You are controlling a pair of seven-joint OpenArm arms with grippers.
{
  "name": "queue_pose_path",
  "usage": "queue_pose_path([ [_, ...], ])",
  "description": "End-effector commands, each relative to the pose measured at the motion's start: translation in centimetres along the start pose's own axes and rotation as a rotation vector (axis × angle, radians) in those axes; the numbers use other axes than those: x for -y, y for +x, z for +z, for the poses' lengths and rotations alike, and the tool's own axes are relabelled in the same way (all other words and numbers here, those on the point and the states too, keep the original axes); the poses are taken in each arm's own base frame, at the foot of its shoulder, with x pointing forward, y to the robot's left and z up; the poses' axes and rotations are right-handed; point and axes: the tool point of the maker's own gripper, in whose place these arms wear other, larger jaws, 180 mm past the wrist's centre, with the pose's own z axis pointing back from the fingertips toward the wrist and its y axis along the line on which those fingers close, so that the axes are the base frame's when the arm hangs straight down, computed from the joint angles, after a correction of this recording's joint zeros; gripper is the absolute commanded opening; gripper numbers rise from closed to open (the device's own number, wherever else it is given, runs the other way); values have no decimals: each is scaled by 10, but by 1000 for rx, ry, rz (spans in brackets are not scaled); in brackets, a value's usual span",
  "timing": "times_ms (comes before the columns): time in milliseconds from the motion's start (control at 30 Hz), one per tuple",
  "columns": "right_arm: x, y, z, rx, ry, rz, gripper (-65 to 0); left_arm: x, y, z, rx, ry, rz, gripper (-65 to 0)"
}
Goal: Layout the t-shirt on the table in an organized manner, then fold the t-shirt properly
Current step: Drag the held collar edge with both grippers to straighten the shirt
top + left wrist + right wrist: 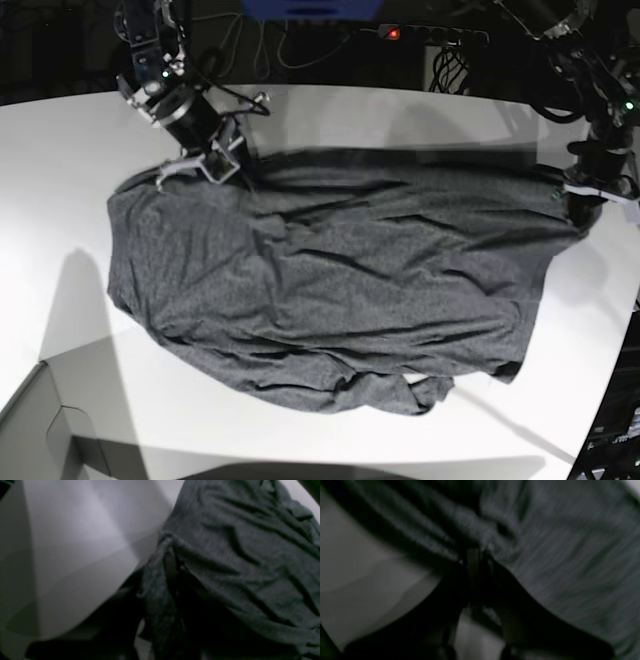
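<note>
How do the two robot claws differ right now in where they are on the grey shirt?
The right gripper sits at the t-shirt's far corner on the base view's left; the left gripper is at the opposite edge. The right arm slants in across the table; the left drops steeply. Both are shut, pinching cloth.

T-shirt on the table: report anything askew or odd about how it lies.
The dark charcoal grey knit t-shirt lies rumpled on the smooth white table, not flat: creases run across it and its near hem is bunched and curled under. No sleeve is laid out clearly.
</note>
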Motion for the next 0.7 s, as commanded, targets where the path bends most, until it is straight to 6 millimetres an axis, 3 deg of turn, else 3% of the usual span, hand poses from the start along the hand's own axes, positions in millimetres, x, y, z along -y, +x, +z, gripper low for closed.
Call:
queue_pose_path([
  [0,6,16,2,54,-12,10,-650,5,23,3,68,-19,-27,-649],
  [333,39,37,17,118,-94,-9,-650,6,28,7,80,-17,-43,-649],
  [533,16,26,21,91,7,-21,-650,5,24,6,72,-15,-39,-649],
  [667,16,24,22,85,14,-15,-650,-3,26,10,81,5,-31,-649],
])
